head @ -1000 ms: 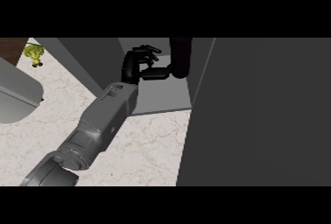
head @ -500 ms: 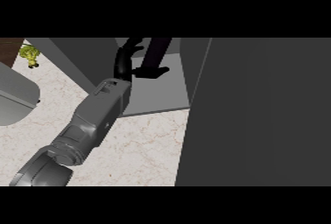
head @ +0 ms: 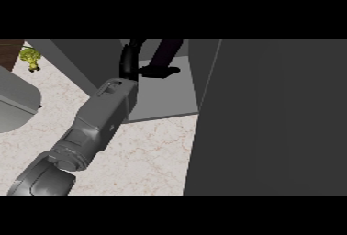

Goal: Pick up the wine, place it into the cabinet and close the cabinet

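My left forearm reaches from the lower left up into the open cabinet. The black left hand is inside the cabinet, above its grey floor. Its fingers curl round a dark, slim wine bottle, which leans slightly and runs up out of the view. The bottle and the fingers are both black, so their outlines merge. The cabinet door stands open as a broad dark panel filling the right side. My right hand does not show.
A pale marble counter lies below the cabinet. A grey rounded object sits at the left edge. A small yellow-green thing stands at the far top left.
My left hand has moved up and deeper into the cabinet, carrying the dark bottle with it. The forearm has stretched further forward.
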